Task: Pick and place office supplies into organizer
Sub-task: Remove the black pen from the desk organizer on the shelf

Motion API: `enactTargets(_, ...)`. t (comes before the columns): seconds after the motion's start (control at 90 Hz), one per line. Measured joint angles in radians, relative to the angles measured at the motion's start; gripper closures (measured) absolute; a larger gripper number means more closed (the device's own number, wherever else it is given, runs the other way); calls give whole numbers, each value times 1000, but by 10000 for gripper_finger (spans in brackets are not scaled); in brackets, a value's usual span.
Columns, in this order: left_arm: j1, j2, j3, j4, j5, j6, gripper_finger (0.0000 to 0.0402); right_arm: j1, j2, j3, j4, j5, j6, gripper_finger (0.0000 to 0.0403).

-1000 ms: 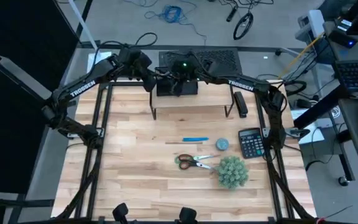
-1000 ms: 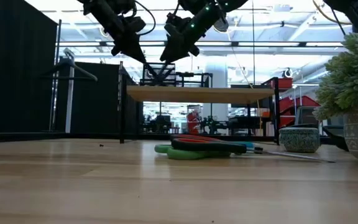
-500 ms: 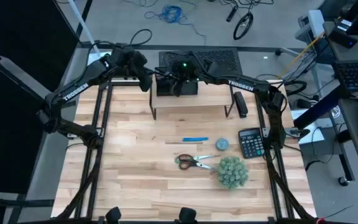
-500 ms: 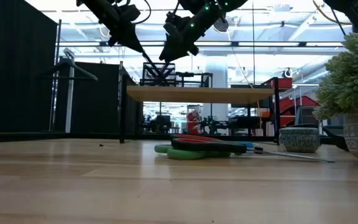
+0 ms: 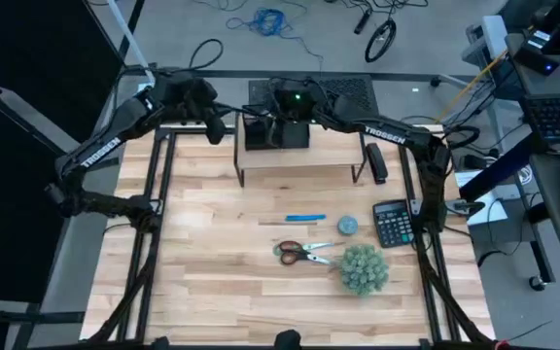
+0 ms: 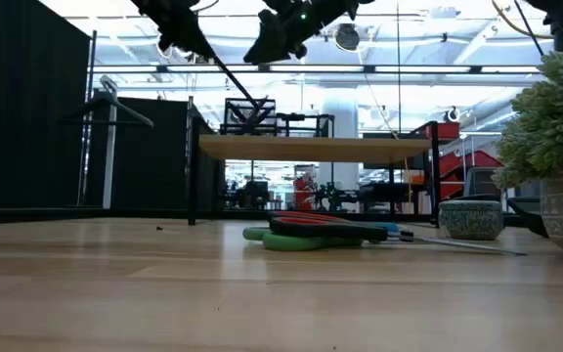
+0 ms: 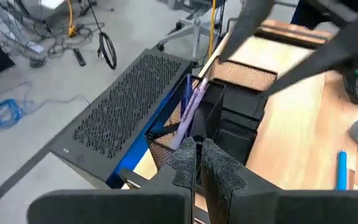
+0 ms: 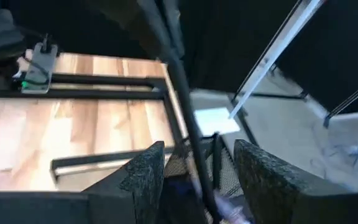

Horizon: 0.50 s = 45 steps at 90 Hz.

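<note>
1. Organizer (image 5: 276,133), a black mesh tray, is seen on top of the light wooden riser shelf (image 5: 299,167) at the far edge of the table (image 5: 212,253); in the left wrist view purple and blue pens (image 7: 188,107) are seen standing tilted in its cup section.
2. Left gripper (image 7: 196,163) is held high over the far left corner of the shelf, beside the organizer; its fingers (image 7: 218,165) are closed on a thin dark rod.
3. Right gripper (image 8: 191,168) is held above the organizer; its fingers (image 8: 143,171) are spread wide apart, and nothing is gripped; a dark rod is seen crossing between them, and whether it is touched cannot be told.
4. Blue pen (image 5: 306,219) is laid flat on the open table, in front of the shelf.
5. Two pairs of scissors (image 5: 304,253), one green-handled and one red-handled, are laid together nearer the front; in the low view the red handles are seen on top of the green.
6. Small round patterned pot (image 5: 347,226) is placed between the blue pen and the black calculator (image 5: 392,223); the fuzzy green ball plant (image 5: 364,269) is set just beside the scissors' blades.
7. Black stapler (image 5: 376,161) is laid near the shelf's right leg.
</note>
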<state>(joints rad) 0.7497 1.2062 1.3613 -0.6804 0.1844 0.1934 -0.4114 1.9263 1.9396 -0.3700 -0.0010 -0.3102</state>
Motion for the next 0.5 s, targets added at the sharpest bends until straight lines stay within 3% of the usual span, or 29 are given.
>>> enactTargets(0.5,-67,-64,0,-8,81,32,401,50,22,0,53,-53,-86,225)
